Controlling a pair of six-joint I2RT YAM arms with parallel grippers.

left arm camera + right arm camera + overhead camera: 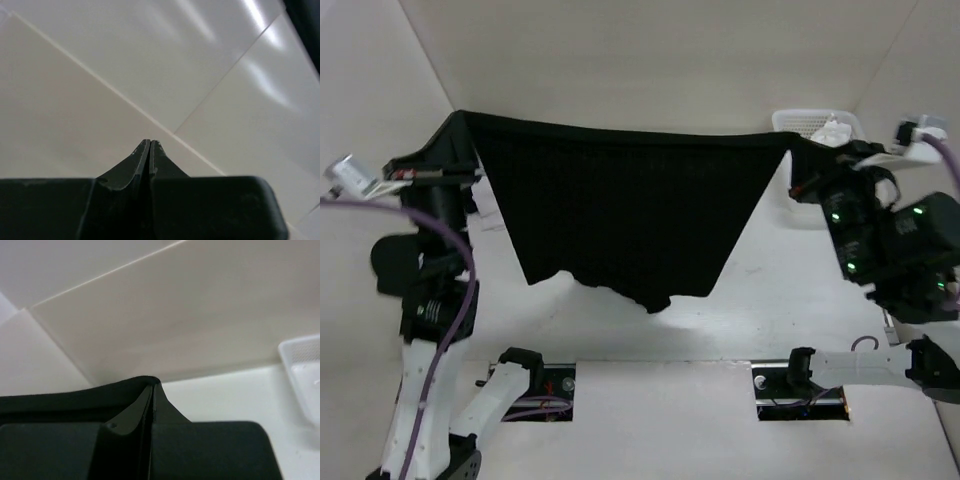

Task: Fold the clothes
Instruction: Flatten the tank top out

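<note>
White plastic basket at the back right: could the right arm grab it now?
Probably not yet. The white plastic basket sits far below the right gripper, and that gripper is shut on a corner of the thin black sleeveless top stretched across to the left gripper.

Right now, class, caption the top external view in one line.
The left gripper and right gripper, both shut, hold the black top stretched wide between them.

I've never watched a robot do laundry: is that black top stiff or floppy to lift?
Probably floppy: pinched between the left gripper and right gripper, the black top hangs limp, its lower edge drooping unevenly. Likely light, since two small corner pinches hold its upper edge nearly straight. It might slip if tugged, each grip catching only a corner.
</note>
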